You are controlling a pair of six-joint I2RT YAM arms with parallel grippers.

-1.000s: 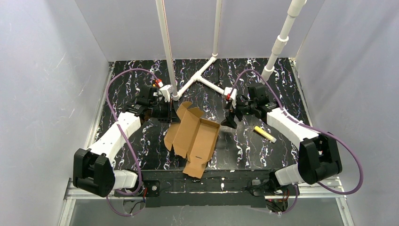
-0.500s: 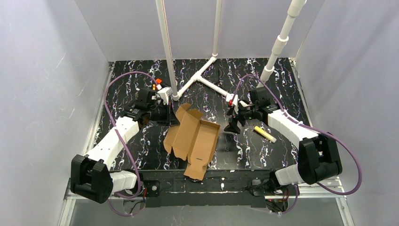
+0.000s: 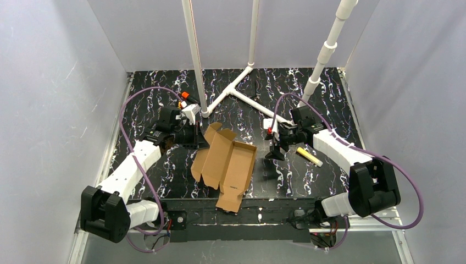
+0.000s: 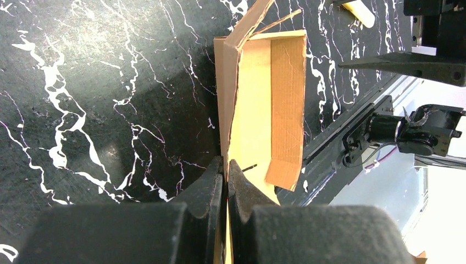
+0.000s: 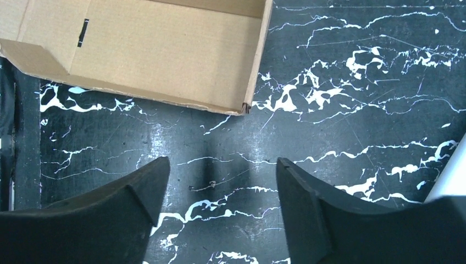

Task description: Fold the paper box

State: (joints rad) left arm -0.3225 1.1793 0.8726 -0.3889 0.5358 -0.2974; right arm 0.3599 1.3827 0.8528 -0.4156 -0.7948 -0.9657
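The paper box is a brown cardboard sheet lying mid-table, partly folded with its side walls raised. My left gripper is shut on the sheet's far-left wall. In the left wrist view its fingertips pinch the thin cardboard edge, and the box stretches away beyond them. My right gripper hangs just right of the box, apart from it, open and holding nothing. In the right wrist view the right gripper frames bare table, with the box's corner ahead at the upper left.
A yellow stick lies on the table to the right of the right gripper. White pipes form a T at the back, with uprights behind the left gripper. The black rail runs along the near edge.
The right gripper has drawn back from the box's right wall, moving rightward and nearer, with its jaws slightly narrower. The left gripper stays shut on the cardboard, which shifted slightly.
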